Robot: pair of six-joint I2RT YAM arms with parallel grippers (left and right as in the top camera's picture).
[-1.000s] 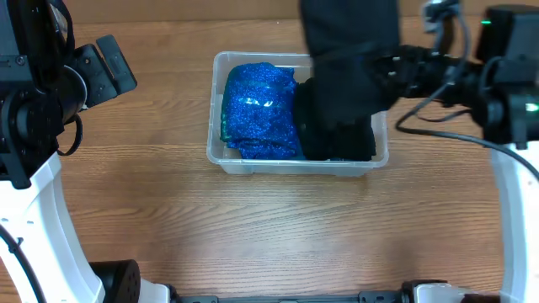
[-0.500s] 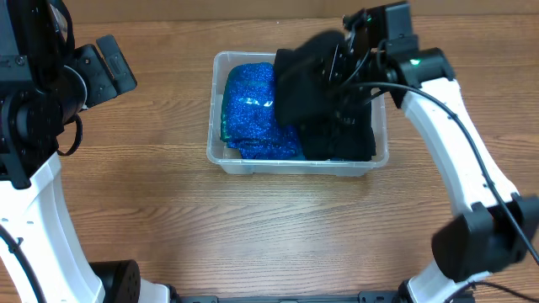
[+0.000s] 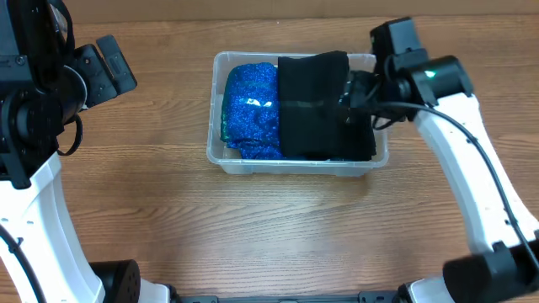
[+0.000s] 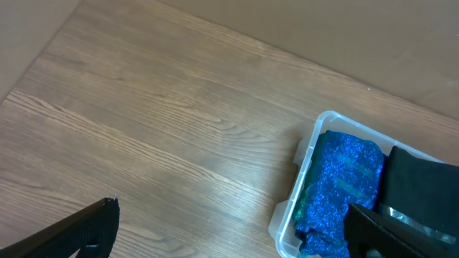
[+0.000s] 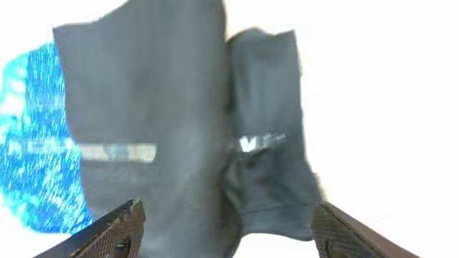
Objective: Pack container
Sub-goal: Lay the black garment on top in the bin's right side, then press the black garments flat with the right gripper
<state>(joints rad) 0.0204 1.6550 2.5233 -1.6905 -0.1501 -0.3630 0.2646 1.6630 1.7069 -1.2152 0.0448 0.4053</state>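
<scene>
The container [image 3: 217, 126], a clear plastic bin, stands at the table's middle back. A glittery blue cloth [image 3: 251, 109] fills its left part, and a folded black garment [image 3: 313, 105] lies flat over its right part and partly over the blue cloth. My right gripper [image 3: 357, 94] hovers over the garment's right edge, open, with nothing between its fingers. In the right wrist view the black garment [image 5: 165, 107] lies free below the open right gripper [image 5: 231, 233]. My left gripper [image 3: 116, 69] stays open far to the left; its wrist view shows the container [image 4: 305, 161] to the right.
Bare wooden tabletop [image 3: 278, 236] surrounds the bin on the front and left. The white arm bases stand at the front left and front right corners. A pale wall [image 4: 358, 29] runs along the table's far edge.
The right gripper brought the black garment down into the container, then opened and let it go. The garment now lies flat. The left arm has not moved.
</scene>
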